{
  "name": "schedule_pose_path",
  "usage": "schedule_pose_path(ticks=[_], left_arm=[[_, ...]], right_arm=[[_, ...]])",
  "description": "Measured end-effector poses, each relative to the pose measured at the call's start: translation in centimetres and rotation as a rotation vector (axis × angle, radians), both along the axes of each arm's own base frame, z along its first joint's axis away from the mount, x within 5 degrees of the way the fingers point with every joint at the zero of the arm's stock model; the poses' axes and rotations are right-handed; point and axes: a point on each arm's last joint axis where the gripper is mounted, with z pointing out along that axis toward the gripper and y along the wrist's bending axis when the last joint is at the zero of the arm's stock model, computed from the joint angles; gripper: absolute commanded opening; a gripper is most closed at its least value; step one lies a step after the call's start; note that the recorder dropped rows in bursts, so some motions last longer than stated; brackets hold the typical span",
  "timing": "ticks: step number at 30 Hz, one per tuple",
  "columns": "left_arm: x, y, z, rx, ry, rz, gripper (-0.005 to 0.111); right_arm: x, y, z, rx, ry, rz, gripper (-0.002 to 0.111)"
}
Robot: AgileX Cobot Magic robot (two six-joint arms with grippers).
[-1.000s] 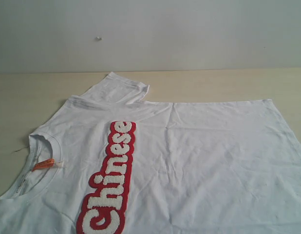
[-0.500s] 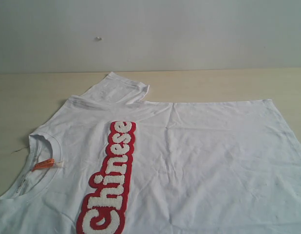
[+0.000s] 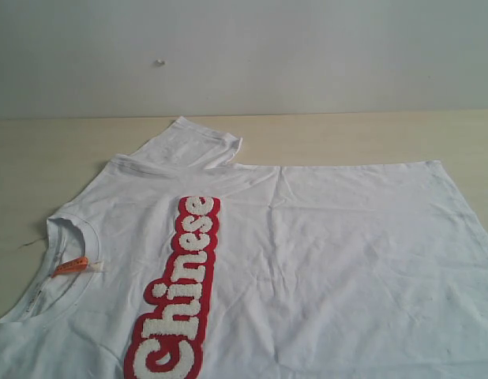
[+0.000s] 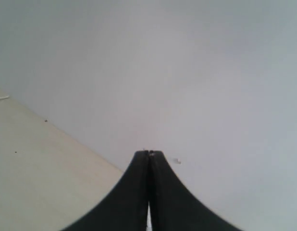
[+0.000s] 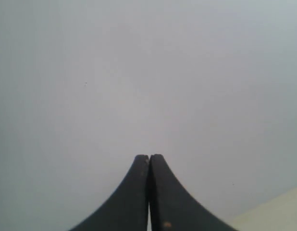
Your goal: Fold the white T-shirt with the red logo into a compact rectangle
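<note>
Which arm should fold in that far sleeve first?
Left, probably: the far sleeve of the white T-shirt lies on its side. The left gripper and right gripper are both shut, holding nothing.

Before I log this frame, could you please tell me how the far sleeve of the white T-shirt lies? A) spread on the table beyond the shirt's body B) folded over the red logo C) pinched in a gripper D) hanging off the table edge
A: the sleeve sticks out from the white T-shirt onto the table, apart from the red logo.
</note>
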Motion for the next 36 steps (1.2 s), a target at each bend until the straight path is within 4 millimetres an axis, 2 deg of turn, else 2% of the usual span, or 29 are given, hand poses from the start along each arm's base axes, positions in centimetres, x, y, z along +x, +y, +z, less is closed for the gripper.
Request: schedule_pose_path(ticks=[3, 7, 10, 13, 16, 18, 19, 23, 29, 32, 36], left_arm=[[0.0, 0.0, -0.1, -0.045, 0.005, -0.011, 0.000], [0.0, -0.2, -0.3, -0.090, 0.022, -0.029, 0.000], [0.0, -0.9, -0.6, -0.076, 0.134, -0.101, 0.000], [-0.6, -1.4, 2.0, 0.035, 0.124, -0.149, 0.000], [-1.3, -1.8, 4.9, 0.128, 0.090, -0.180, 0.000], [-0.9, -2.1, 6.4, 0.212, 0.120, -0.214, 0.000], [-0.6, -2.2, 7.1, 0.271, 0.139, -0.237, 0.000], [1.0, -2.7, 8.3, 0.387, 0.233, -0.325, 0.000], [5.2, -4.0, 9.3, 0.528, 0.433, -0.511, 0.000], [7.5, -4.9, 9.6, 0.591, 0.522, -0.623, 0.000], [10.4, -6.2, 9.4, 0.654, 0.643, -0.776, 0.000]], right_arm=[[-0.1, 0.0, 0.1, 0.023, -0.019, 0.004, 0.000], [0.0, 0.0, 0.1, 0.185, -0.047, 0.065, 0.000], [0.3, 0.3, -0.7, 0.190, 0.048, 0.092, 0.000], [0.2, 0.7, -0.2, 0.122, 0.144, 0.105, 0.000], [0.1, 0.8, 2.2, -0.002, 0.151, 0.081, 0.000], [0.3, 0.8, 3.8, -0.128, 0.200, 0.056, 0.000], [0.6, 0.8, 4.6, -0.200, 0.237, 0.045, 0.000], [1.4, 0.8, 6.5, -0.297, 0.294, 0.035, 0.000], [3.1, 1.0, 9.0, -0.411, 0.350, 0.065, 0.000], [4.5, 1.4, 9.0, -0.498, 0.453, 0.132, 0.000], [6.9, 2.3, 7.7, -0.649, 0.656, 0.270, 0.000]])
